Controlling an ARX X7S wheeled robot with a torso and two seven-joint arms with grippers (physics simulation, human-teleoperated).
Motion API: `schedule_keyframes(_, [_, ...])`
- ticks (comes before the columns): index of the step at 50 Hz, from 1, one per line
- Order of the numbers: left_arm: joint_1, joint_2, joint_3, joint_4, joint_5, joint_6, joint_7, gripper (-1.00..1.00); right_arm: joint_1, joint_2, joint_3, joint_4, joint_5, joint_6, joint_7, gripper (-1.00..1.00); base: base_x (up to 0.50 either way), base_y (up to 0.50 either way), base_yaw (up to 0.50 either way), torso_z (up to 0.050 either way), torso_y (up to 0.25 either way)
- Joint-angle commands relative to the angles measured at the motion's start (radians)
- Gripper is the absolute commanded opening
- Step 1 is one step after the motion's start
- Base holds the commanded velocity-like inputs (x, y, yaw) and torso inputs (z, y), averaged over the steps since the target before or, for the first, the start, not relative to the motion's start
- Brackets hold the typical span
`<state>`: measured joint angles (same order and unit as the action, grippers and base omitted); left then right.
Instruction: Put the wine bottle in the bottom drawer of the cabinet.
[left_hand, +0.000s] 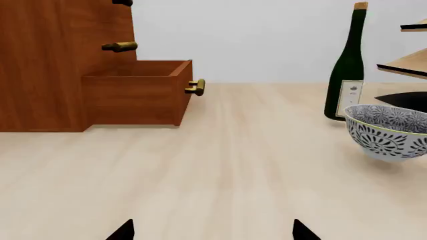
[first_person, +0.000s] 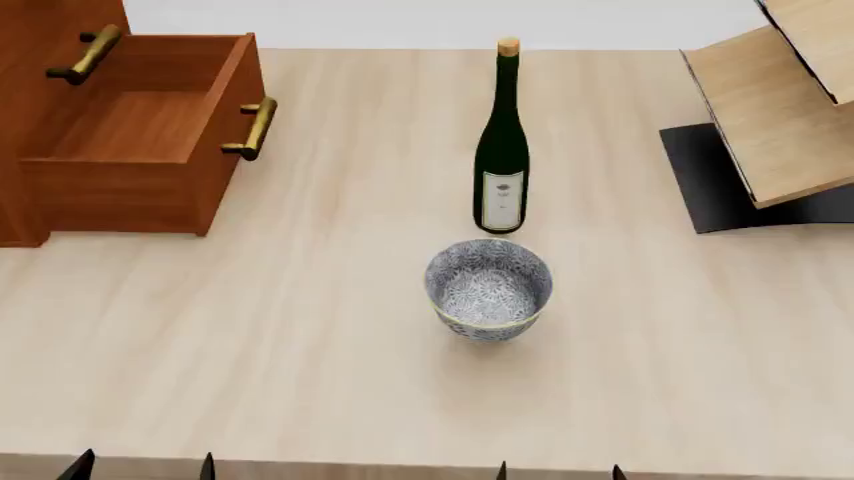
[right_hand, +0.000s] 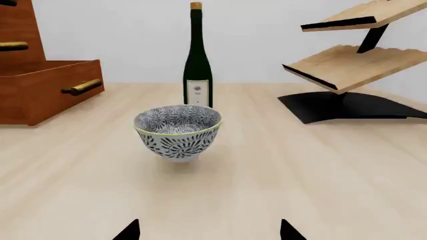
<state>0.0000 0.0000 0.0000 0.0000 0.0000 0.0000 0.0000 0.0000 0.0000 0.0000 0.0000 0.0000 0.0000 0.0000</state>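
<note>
We hold our left gripper (first_person: 144, 466) at the near edge of the table (first_person: 267, 330), toward its left corner, its two dark fingertips spread apart with nothing between them. Our right gripper (first_person: 561, 470) sits at the same near edge, further right, its tips likewise apart and empty. Just beyond it, mid-table, stands the blue-patterned bowl (first_person: 489, 288), upright. Right behind the bowl, close but not touching, the wine bottle (first_person: 502, 150) stands upright, cork up, white label facing us. At the far left corner is the cabinet (left_hand: 47, 60), its bottom drawer (first_person: 140, 135) pulled out and open-topped, brass handle (first_person: 252, 128) pointing toward the bottle. At the far right edge the light-wood slanted rack (first_person: 781, 110) stands on its black base (first_person: 714, 185).
</note>
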Motion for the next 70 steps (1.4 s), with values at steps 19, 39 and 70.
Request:
schedule_keyframes(19, [0.006,-0.059,0.079,0.002,-0.023,0.015,-0.066,1.0,-0.001,0.056,-0.074,0.007,0.037,-0.032,0.076,1.0,0.0,0.0,0.0,0.016,0.0])
schedule_keyframes(39, [-0.003,-0.083,0.103,-0.007,-0.05,0.009,-0.103,1.0,0.004,0.083,-0.11,0.014,0.055,-0.042,0.106,1.0,0.0,0.0,0.0,0.05,0.0])
schedule_keyframes(70, [-0.011,-0.113,0.162,-0.01,-0.044,0.006,-0.152,1.0,-0.001,0.124,-0.17,0.005,0.053,-0.061,0.133,1.0,0.0,0.03,0.0,0.044,0.0])
